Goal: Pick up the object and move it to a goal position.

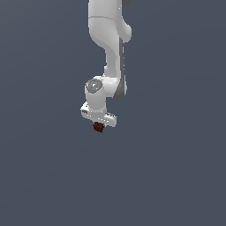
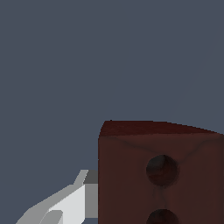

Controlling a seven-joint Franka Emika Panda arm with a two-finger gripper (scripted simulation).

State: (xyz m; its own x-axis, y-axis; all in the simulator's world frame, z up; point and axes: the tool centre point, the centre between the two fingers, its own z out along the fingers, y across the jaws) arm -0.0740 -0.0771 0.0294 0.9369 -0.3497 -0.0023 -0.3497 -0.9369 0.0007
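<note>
Exterior view, flat slate-grey backdrop throughout, white robot arm point(image 1: 108, 48) hanging down, white claw point(image 1: 99, 125) clamped on small dark red-brown cube point(image 1: 98, 127), dark round spots on its face.

Dim, even, shadowless, soft-edged renders.

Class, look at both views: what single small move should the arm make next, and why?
Probably keep the claw shut and carry the cube onward. The cube sits right under the claw, one finger lies against its side, and no goal marker shows, so direction is unclear.
</note>
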